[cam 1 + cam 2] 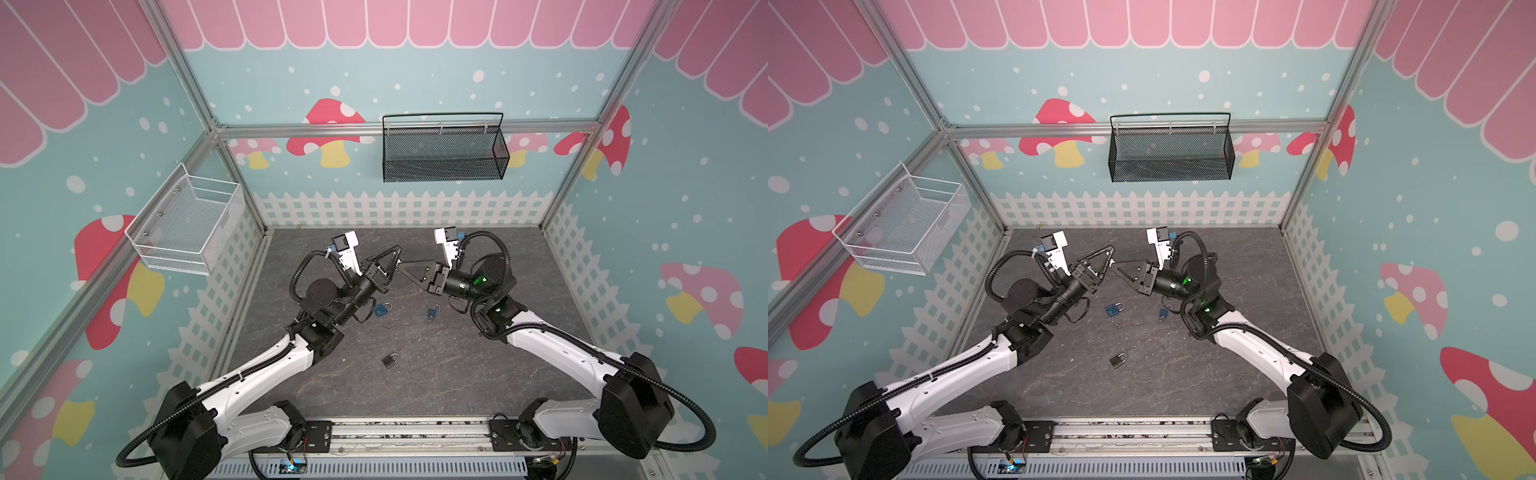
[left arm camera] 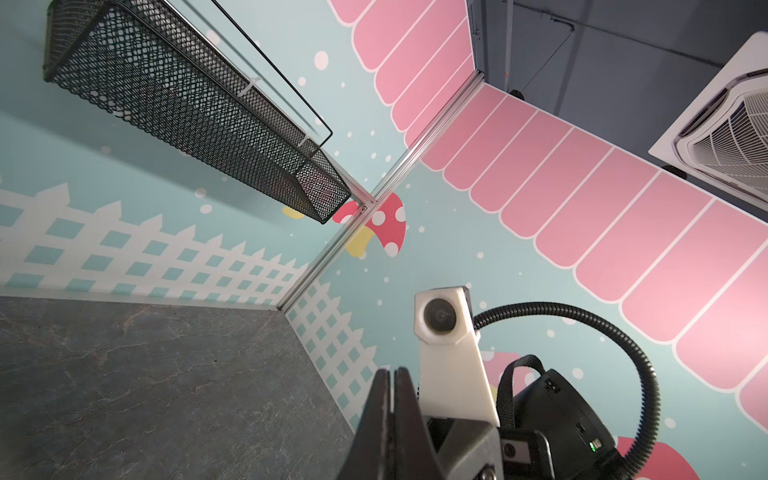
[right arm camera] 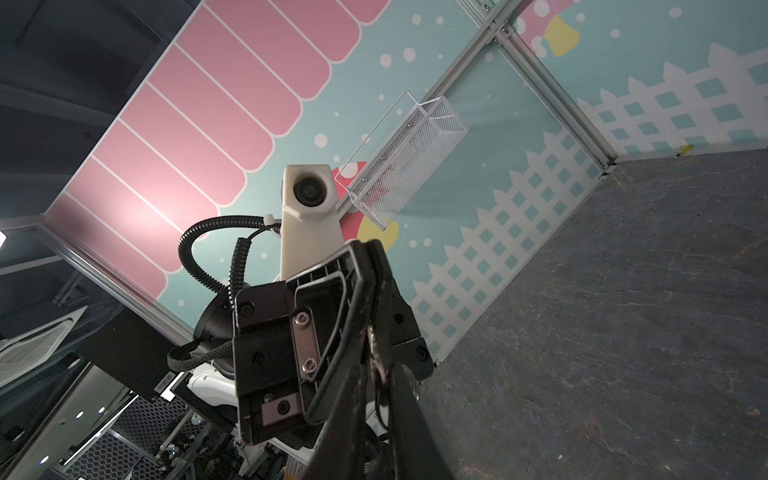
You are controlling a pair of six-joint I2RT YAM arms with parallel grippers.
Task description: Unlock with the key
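Seeing our left hand (image 1: 398,259), pressed together, tip to tip with our right hand (image 1: 402,269), pinching the key (image 3: 379,374), above the worktop (image 1: 457,374).

1. White shells and black joints on the left arm (image 1: 266,368) and right arm (image 1: 557,340).
2. Ribbed black cables (image 2: 582,309) loop at wrists.
3. White camera mount (image 2: 451,365); black triangular left claw (image 2: 392,372) and right claw (image 1: 402,269).

Blue padlock (image 1: 380,310), smaller padlock (image 1: 432,311), black padlock (image 1: 390,360) dot the table (image 1: 490,374); right side free.
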